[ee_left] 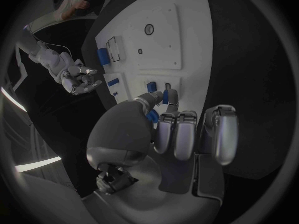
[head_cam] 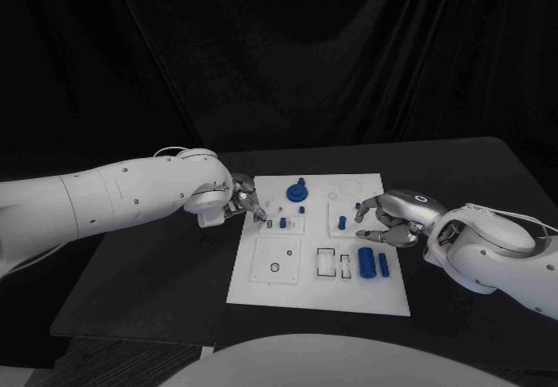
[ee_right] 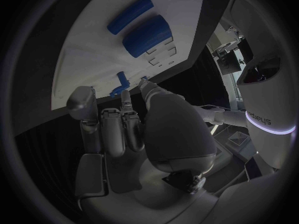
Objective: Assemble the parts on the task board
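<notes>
The white task board (head_cam: 291,282) lies in the middle of the black tabletop (head_cam: 151,274), and everything else is placed against it. The left robot hand (head_cam: 241,201) sits at the board's left edge, fingers curled in; the left wrist view shows a small blue part (ee_left: 152,115) pinched between its thumb and a finger, just above an empty outlined slot, beside one short blue peg (ee_left: 158,91) standing in the board. The right robot hand (head_cam: 389,219) hangs over the board's right edge, fingers bent and apart — it holds nothing. Just beside its fingertips a small blue peg (head_cam: 342,219) stands on the board. Toward the board's far edge sits a round blue gear-like part (head_cam: 297,192). Near the right edge, closer to the robot, two blue cylinders (head_cam: 373,263) lie side by side — one thick, one thin.
</notes>
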Available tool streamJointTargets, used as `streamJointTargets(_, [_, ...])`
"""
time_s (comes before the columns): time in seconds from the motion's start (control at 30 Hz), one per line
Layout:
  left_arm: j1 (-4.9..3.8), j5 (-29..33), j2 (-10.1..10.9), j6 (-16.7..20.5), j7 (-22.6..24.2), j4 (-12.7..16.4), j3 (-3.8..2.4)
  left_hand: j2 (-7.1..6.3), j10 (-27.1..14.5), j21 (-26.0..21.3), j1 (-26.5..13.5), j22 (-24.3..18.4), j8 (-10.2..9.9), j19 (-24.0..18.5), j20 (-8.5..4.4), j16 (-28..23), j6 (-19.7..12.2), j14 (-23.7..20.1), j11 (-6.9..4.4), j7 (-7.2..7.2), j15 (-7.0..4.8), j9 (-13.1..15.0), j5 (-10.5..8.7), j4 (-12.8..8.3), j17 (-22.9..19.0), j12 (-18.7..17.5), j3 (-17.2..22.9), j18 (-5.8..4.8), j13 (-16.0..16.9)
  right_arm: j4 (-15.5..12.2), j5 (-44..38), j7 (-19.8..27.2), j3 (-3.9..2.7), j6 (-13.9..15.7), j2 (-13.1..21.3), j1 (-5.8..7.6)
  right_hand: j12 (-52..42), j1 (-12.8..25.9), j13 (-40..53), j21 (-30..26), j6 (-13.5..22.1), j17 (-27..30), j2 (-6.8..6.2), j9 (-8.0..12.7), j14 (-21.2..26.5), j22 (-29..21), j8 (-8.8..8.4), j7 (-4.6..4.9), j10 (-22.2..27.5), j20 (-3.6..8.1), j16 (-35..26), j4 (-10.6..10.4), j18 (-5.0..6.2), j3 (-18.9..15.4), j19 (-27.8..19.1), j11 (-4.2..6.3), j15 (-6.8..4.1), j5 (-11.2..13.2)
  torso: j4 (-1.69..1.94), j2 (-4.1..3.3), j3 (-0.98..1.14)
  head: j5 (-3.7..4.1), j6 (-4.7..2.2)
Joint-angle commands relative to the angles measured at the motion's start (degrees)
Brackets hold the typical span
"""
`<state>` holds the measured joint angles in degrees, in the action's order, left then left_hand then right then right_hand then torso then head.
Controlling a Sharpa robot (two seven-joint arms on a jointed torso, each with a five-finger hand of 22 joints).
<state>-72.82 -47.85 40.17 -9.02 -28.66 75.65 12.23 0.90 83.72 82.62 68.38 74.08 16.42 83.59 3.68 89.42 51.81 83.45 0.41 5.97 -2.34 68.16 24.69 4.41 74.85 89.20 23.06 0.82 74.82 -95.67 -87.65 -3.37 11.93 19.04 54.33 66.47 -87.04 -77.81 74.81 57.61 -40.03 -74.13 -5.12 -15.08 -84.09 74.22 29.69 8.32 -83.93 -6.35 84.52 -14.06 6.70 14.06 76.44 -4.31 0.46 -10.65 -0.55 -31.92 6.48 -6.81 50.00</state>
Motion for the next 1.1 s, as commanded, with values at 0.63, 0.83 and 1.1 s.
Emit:
streamJointTargets(0.63, [1.29,-1.6,-1.5,0.9,1.9,-1.3,-0.05,1.01,6.3,-0.6,-0.1,13.1,0.6,1.3,-0.14,0.6,2.4,6.5,-0.44,-2.03,-0.48,0.3,5.43,-1.6,15.1,0.8,10.0,1.27,15.2,0.1,-0.1,-0.8,-0.04,-0.2,-0.2,-0.35,-0.2,-1.0,11.0,-0.7,-0.3,-10.6,0.33,0.7,-2.4,6.9,0.96,0.32,-0.3,-0.21,-0.6,0.2,-0.1,-0.7,-0.6,-0.03,0.02,-1.5,0.17,0.35,-0.09,0.1,0.0])
streamJointTargets(0.83, [1.8,-1.6,-1.8,0.6,1.9,-1.6,-0.05,1.03,6.3,-0.6,-0.1,13.1,0.5,1.3,-0.13,0.6,2.3,6.5,-0.43,-2.01,-0.46,0.3,5.31,-1.6,15.1,0.8,10.0,1.28,15.2,0.2,-0.1,-0.8,-0.04,-0.2,-0.3,-0.35,-0.2,-1.0,11.0,-0.7,-0.3,-10.6,0.33,0.7,-2.4,6.9,0.96,0.32,-0.3,-0.21,-0.6,0.2,-0.1,-0.7,-0.6,-0.03,0.02,-1.5,0.17,0.34,-0.12,0.06,0.0])
streamJointTargets(1.1, [2.08,-1.6,-2.3,0.6,2.0,-2.2,-0.05,1.04,6.3,-0.6,-0.1,13.1,0.5,1.3,-0.12,0.6,2.3,6.5,-0.42,-2.01,-0.46,0.2,5.25,-1.7,15.1,0.8,10.0,1.28,15.2,0.1,-0.1,-0.9,-0.04,-0.3,-0.3,-0.36,-0.2,-1.0,11.0,-0.7,-0.3,-10.6,0.33,0.7,-2.4,6.9,0.96,0.32,-0.3,-0.21,-0.6,0.2,-0.1,-0.7,-0.6,-0.03,0.02,-1.5,0.18,0.34,-0.11,0.09,0.0])
